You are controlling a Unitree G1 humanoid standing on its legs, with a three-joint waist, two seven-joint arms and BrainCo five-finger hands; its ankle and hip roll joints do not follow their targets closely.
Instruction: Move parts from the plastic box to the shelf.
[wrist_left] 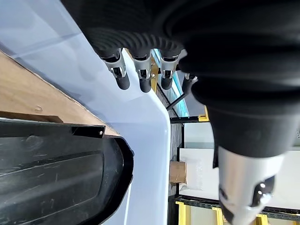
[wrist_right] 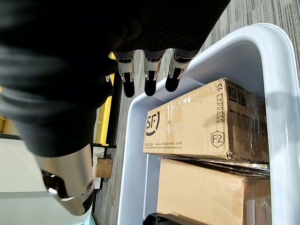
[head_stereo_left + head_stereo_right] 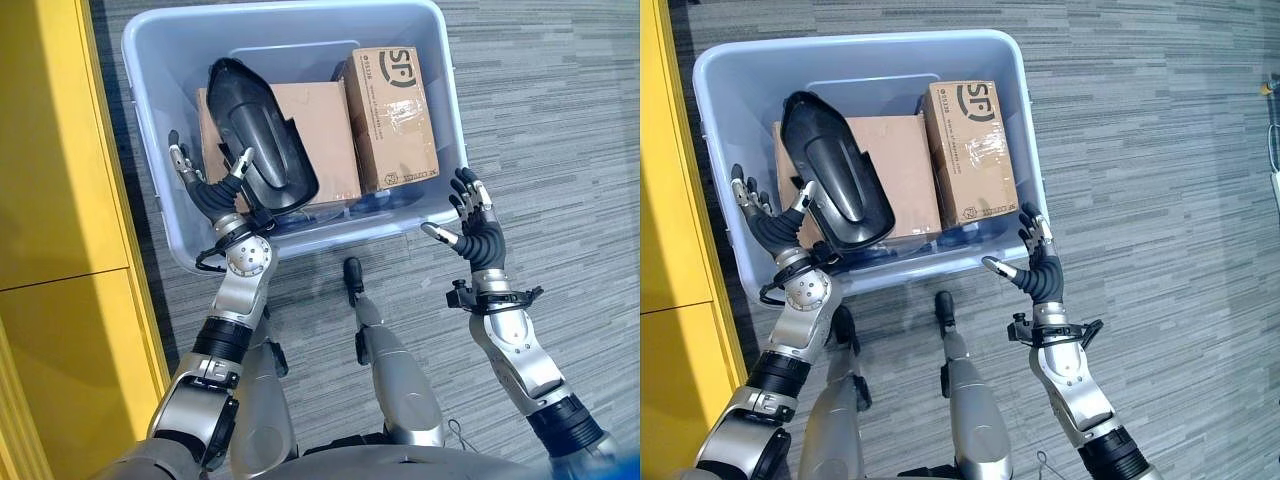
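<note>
Box of pale plastic holds a black shell lying over two cartons. Left hand, fingers spread, sits just beside the shell's near end; right hand is open outside the wall. Shell looks rigid, light, smooth; grip its edges.

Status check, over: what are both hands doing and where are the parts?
Left hand open beside black part, inside plastic box. Right hand open at box's near right corner, holding nothing. Two cardboard boxes in the box too.
</note>
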